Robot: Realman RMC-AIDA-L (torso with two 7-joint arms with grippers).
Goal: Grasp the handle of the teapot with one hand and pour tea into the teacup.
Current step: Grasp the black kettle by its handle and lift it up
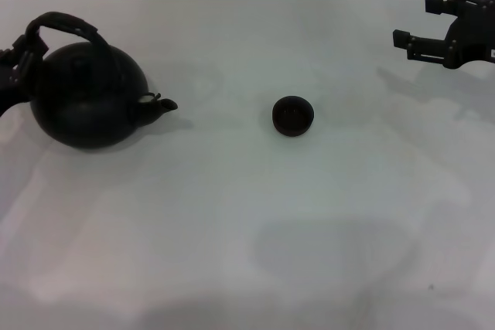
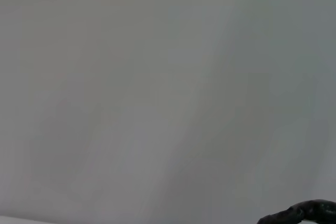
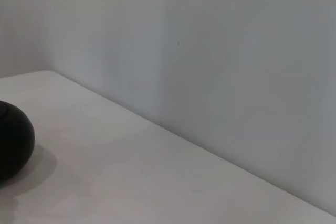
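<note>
The matte-black teapot [image 1: 89,102] stands at the table's left, its short spout [image 1: 161,103] pointing right toward the teacup [image 1: 293,116]. That small dark cup sits alone near the middle of the table. The arched handle [image 1: 66,22] rises over the pot and leans left. My left gripper [image 1: 23,48] comes in from the left edge and is shut on the handle's left end. A dark curved strip [image 2: 304,212] shows in the left wrist view's corner. My right gripper [image 1: 414,21] hangs open at the far right, well away from the cup. A round black body [image 3: 13,145] shows in the right wrist view; I cannot tell which vessel it is.
The white table [image 1: 247,229] stretches wide around both vessels. A pale wall [image 3: 236,66] rises behind the table's far edge.
</note>
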